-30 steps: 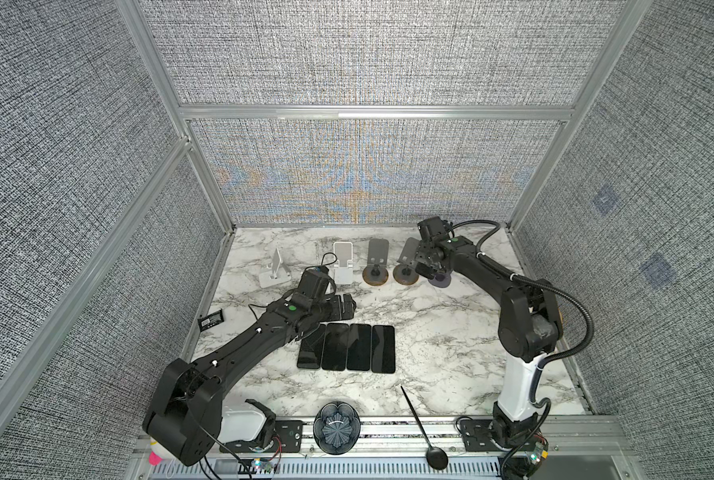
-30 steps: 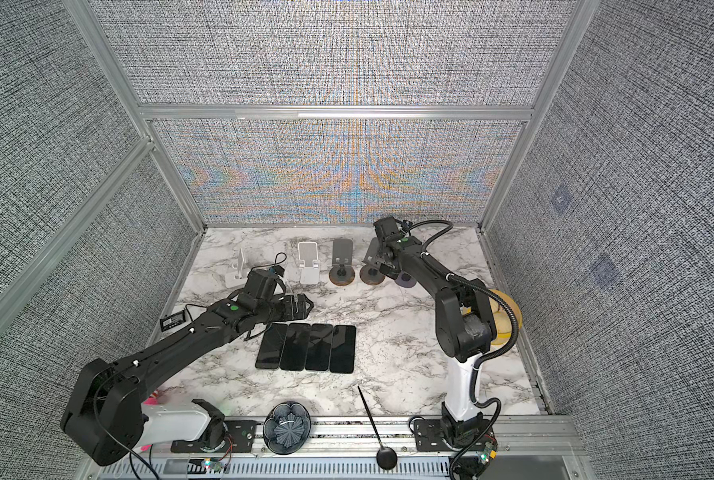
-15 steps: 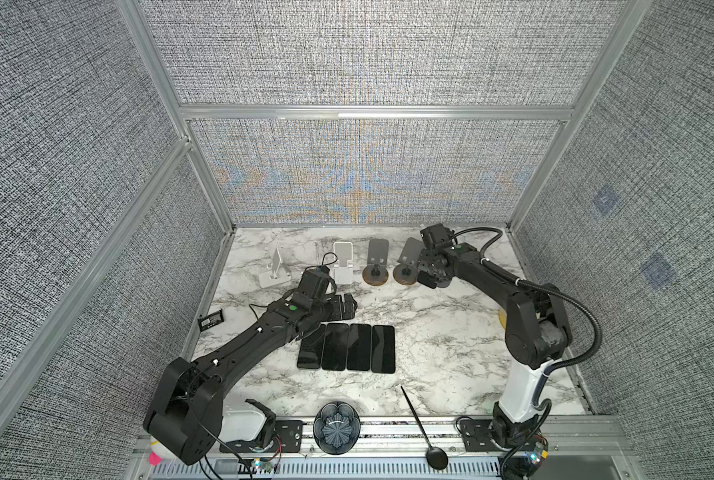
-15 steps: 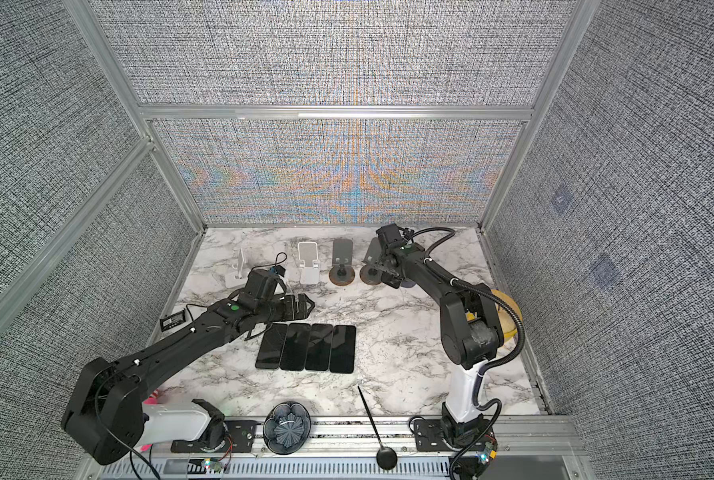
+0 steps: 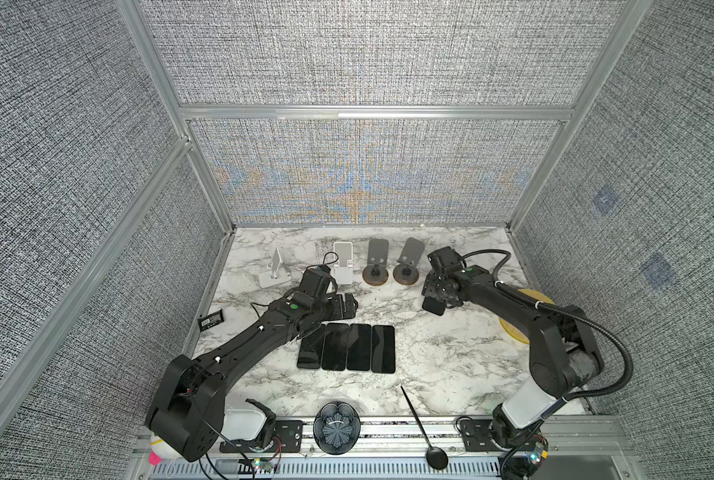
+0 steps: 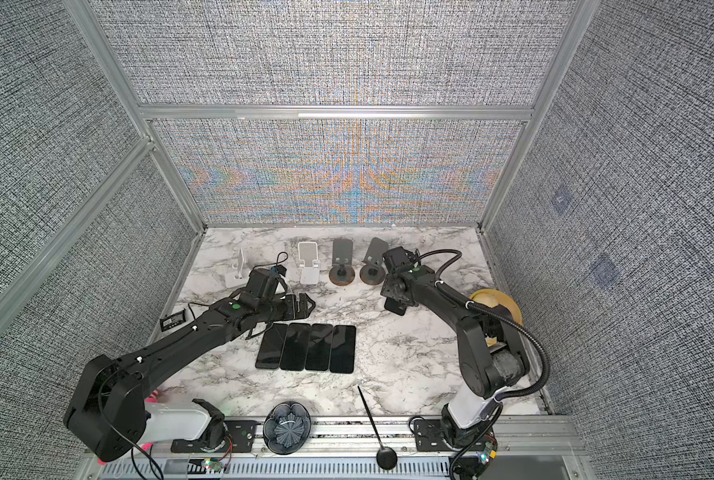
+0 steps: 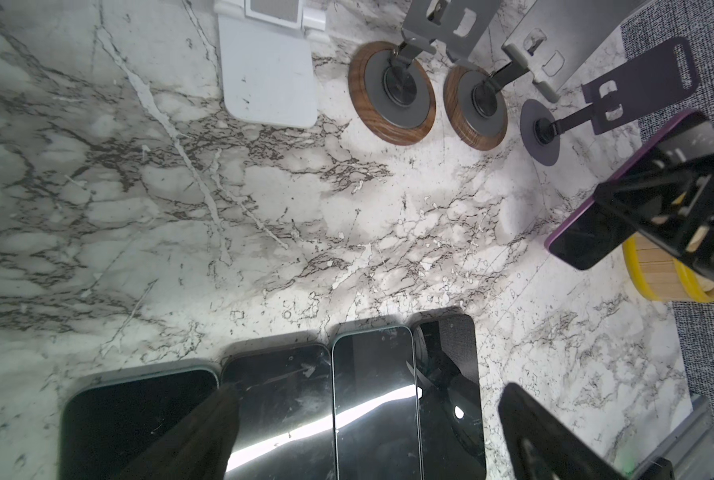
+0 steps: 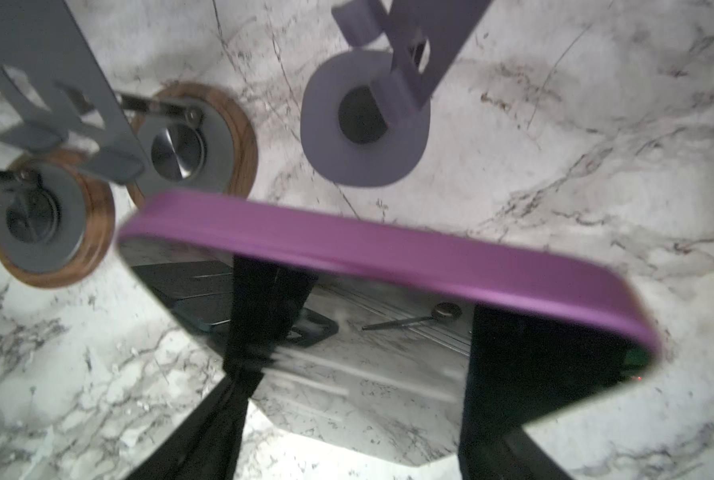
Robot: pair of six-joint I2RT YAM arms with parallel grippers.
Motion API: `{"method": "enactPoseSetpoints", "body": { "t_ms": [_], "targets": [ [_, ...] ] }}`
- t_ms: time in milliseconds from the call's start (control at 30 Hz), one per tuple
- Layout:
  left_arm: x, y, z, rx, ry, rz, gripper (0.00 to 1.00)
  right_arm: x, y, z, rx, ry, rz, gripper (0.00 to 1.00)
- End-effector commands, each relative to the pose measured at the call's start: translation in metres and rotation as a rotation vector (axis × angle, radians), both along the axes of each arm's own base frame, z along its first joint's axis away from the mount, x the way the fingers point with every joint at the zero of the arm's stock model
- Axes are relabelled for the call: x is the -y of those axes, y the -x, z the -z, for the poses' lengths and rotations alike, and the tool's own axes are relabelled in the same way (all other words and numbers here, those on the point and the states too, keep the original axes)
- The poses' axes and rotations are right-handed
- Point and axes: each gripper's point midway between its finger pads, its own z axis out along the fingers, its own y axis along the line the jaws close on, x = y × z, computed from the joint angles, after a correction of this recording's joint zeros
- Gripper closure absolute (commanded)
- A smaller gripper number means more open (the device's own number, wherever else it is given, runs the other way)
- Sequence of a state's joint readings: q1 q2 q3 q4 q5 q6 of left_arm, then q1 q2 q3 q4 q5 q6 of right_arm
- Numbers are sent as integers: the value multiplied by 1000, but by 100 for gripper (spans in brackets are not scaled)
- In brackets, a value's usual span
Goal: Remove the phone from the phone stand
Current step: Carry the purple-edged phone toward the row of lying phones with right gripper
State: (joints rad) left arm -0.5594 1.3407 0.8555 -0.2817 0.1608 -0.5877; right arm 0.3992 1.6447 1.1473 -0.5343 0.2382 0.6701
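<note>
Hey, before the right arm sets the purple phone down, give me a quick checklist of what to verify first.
1. Purple phone off the purple stand: ok, the stand is empty.
2. Right gripper closed on the phone: ok, held between its fingers.
3. Bare table right of the row of four phones: ok.
4. Left gripper clear of the path: ok, open, at the row's far end, apart from the phone.
5. Phone's height above the table: cannot tell.

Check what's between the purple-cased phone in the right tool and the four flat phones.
Nothing: bare marble table separates the purple-cased phone from the row of four phones, clear in the left wrist view.
</note>
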Motion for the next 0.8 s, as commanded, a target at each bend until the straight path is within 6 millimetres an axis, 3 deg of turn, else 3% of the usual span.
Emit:
{"method": "enactPoseSetpoints", "body": {
  "t_ms": [0, 467, 767],
  "targets": [
    [6, -6, -5, 16, 23, 10, 2, -4, 14, -3, -16, -38, -17, 28],
    [11, -10, -1, 1, 16, 23, 2, -25, 82, 5, -298, -141, -183, 28],
    [13, -11, 4, -11, 13, 27, 2, -48, 104, 20, -416, -201, -263, 29]
  ]
}}
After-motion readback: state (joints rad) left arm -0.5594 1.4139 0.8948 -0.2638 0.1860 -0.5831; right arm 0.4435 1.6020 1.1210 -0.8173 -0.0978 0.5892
